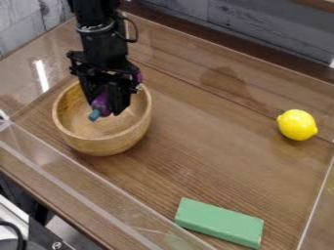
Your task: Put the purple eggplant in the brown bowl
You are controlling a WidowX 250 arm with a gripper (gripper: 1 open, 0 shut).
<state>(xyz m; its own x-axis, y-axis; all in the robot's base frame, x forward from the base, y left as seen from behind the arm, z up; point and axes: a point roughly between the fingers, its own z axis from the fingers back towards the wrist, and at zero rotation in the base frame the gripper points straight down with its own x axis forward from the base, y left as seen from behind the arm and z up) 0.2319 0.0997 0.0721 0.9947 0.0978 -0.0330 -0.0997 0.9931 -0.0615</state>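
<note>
- I judge this as the placing step: my gripper [104, 96] is closed on the purple eggplant [100, 104], which hangs over the brown bowl [107, 138], its teal end pointing down toward the inside.
- Next, I think, calls for a small lowering if there is room, then opening the fingers so the eggplant drops inside the rim.
- My black arm [97, 21] enters from the top edge, left of centre in the picture, and reaches down, the gripper pointing at the bowl. I cannot tell whether the eggplant touches the wood.
</note>
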